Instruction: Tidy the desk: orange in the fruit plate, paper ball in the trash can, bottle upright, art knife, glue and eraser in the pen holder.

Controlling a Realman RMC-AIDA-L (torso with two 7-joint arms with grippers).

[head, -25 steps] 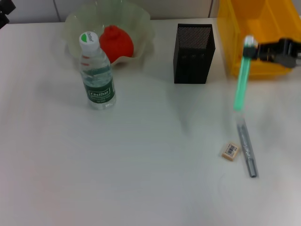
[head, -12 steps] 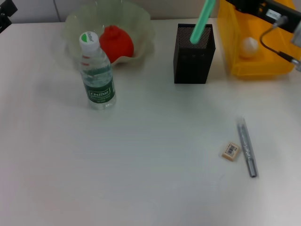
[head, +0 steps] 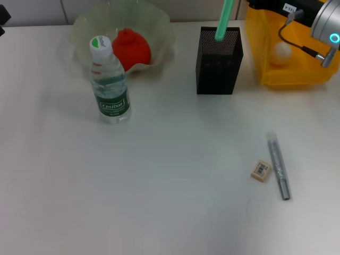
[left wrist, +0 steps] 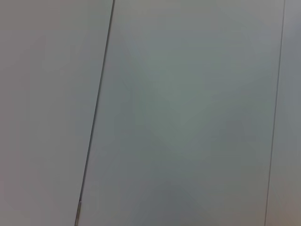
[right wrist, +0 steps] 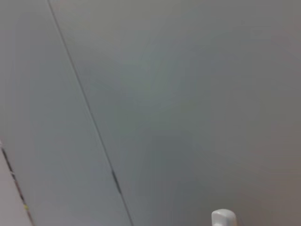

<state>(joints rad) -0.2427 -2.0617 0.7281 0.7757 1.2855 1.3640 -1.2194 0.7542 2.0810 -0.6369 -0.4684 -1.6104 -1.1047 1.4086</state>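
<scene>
White desk (head: 159,186) fills the scene, and nearest to me lie the eraser (head: 260,170) and a grey art knife (head: 279,166), just beside each other, well below and in front of the right pincer. Farther back the bottle (head: 109,79) stands upright, off to the left of that pincer. Behind the bottle, the orange (head: 130,49) sits in the fruit plate (head: 85,26). The pen holder (head: 219,59) stands just beneath the right arm (head: 297,13), with a green glue stick (head: 224,20) tilted, its lower end at the holder's mouth and its top running out of view. The right pincer itself is cut off at the top edge; I cannot tell how it stands or whether it grips the stick. A paper ball (head: 281,51) lies in the trash can (head: 289,74) under that arm. The left arm (head: 2,15) barely shows at the far left corner.
</scene>
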